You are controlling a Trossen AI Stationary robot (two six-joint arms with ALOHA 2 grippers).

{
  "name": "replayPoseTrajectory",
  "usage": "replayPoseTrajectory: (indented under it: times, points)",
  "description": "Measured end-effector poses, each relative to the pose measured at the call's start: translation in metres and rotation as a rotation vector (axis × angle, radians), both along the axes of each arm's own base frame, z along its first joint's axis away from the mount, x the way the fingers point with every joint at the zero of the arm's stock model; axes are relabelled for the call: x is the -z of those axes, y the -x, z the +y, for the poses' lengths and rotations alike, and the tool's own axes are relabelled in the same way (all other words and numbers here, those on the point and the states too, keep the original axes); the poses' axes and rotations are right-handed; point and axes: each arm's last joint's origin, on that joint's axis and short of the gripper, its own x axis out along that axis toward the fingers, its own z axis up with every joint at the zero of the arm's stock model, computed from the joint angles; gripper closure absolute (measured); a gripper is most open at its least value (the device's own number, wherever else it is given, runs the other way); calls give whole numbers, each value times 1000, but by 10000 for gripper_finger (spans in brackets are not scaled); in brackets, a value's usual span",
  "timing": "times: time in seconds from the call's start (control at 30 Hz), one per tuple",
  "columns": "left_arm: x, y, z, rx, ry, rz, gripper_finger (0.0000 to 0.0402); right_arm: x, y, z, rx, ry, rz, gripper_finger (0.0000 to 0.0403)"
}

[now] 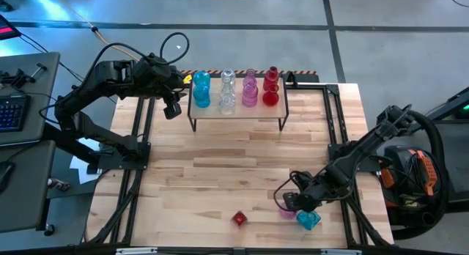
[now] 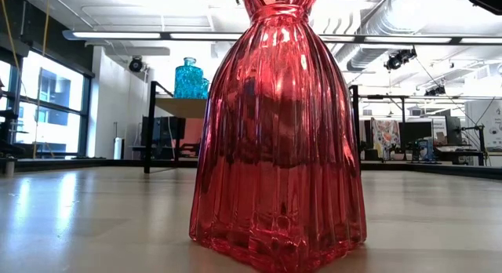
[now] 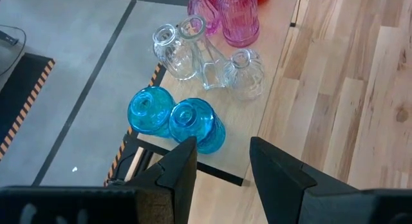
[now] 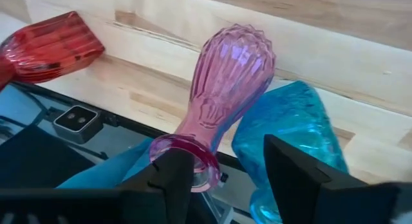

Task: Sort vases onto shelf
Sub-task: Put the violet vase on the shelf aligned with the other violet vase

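The shelf (image 1: 238, 113) stands at the table's far middle. On it stand blue vases (image 1: 201, 90), clear vases (image 1: 227, 94), pink vases (image 1: 250, 90) and red vases (image 1: 271, 88). My left gripper (image 3: 222, 161) hangs open over the shelf's left end, near the blue vases (image 3: 172, 118), with nothing between its fingers. At the near right a pink vase (image 4: 222, 89) and a blue vase (image 4: 293, 143) stand side by side on the table. My right gripper (image 4: 225, 169) hangs open just above them, with the pink vase's mouth (image 4: 187, 161) close to one finger. A red vase (image 1: 239, 218) stands alone near the front edge.
Black frame rails (image 1: 139, 138) run along both sides of the wooden table (image 1: 220, 167). The pink and blue vases stand close to the table's near edge, where a small camera block (image 4: 76, 121) sits. A desk with a keyboard (image 1: 11, 112) stands off to the left.
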Motion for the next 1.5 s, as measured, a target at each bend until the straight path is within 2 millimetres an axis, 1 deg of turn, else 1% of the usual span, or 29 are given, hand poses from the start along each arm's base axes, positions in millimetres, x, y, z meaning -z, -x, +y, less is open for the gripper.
replayPoseTrajectory:
  times: [0.1,0.33,0.4,0.6,0.73,0.8,0.93,1.07,1.17,1.37,1.5]
  points:
    - [0,0,0,0,0,0,266,0,-2,0,11,3,-21,267]
    - [0,0,0,1,-1,1,266,-1,-4,1,31,9,-52,371]
    - [0,0,0,0,-1,1,266,-2,-4,1,33,5,-60,392]
    - [0,0,0,1,-1,1,266,-2,-7,0,60,-7,-65,382]
    - [0,0,0,1,-1,1,266,-3,-9,-2,63,-13,-67,396]
    - [0,0,0,1,-1,1,266,-5,-10,-5,58,-3,-69,397]
    - [0,0,0,-1,2,-1,266,-24,-17,-11,46,8,-96,395]
    - [0,0,-1,19,27,-9,266,-41,-22,-24,24,58,-84,399]
    - [0,-1,-1,31,40,-12,266,-58,-27,-33,15,72,-106,398]
    - [0,-1,-1,31,41,-12,266,-95,-33,-59,-7,118,-138,397]
    - [0,-1,-1,31,41,-12,266,-116,-34,-80,-14,156,-156,397]
